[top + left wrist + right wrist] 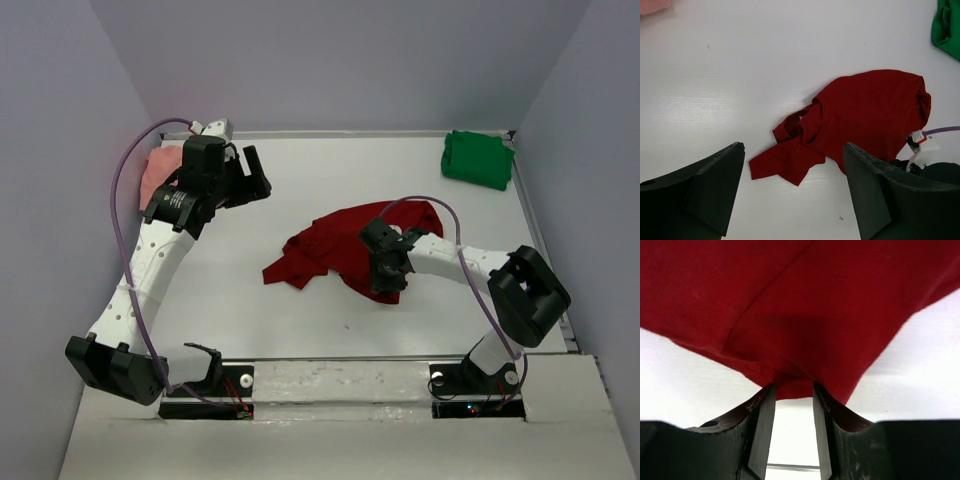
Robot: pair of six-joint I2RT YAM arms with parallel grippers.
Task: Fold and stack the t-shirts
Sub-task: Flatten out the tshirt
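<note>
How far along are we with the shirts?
Done: green shirt looks folded, far right corner. In hand: red shirt crumpled mid-table, its edge between the right gripper's fingers; left gripper open, empty. Left: fold red, pink shirt (half hidden), then stack all three.

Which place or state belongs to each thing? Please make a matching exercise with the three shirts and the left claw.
Things:
1. red shirt
2. green shirt
3. pink shirt
4. left claw

Places or states:
a. far right corner
b. far left side
c. crumpled in the middle
d. open, holding nothing

Pairs: 1-c, 2-a, 3-b, 4-d
</note>
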